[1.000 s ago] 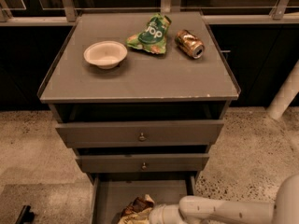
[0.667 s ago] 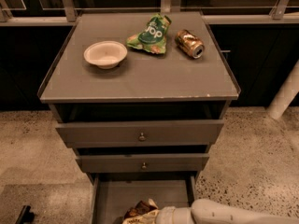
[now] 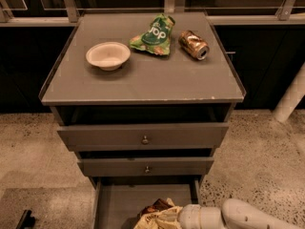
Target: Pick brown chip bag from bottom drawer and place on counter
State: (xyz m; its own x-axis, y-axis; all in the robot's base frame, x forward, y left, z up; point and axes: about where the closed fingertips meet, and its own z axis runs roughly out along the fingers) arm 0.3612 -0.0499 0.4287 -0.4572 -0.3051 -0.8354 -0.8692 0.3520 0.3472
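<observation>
The brown chip bag (image 3: 155, 216), crinkled dark brown and cream-tan, is being lifted out of the open bottom drawer (image 3: 119, 202) at the lower edge of the camera view. My gripper (image 3: 177, 217) is at the bag's right end, on the white arm (image 3: 238, 216) that reaches in from the lower right. The gripper's end is against the bag and partly hidden by it. The counter (image 3: 143, 82) is the grey cabinet top above the drawers.
On the counter stand a cream bowl (image 3: 108, 56), a green bag with white lettering (image 3: 155, 36) and a tipped copper can (image 3: 193, 45). Two drawers with knobs (image 3: 145, 139) sit slightly open above the bottom drawer. A white post (image 3: 291, 97) stands on the right.
The arm has moved to the right and up. The brown chip bag has shifted slightly right with it.
</observation>
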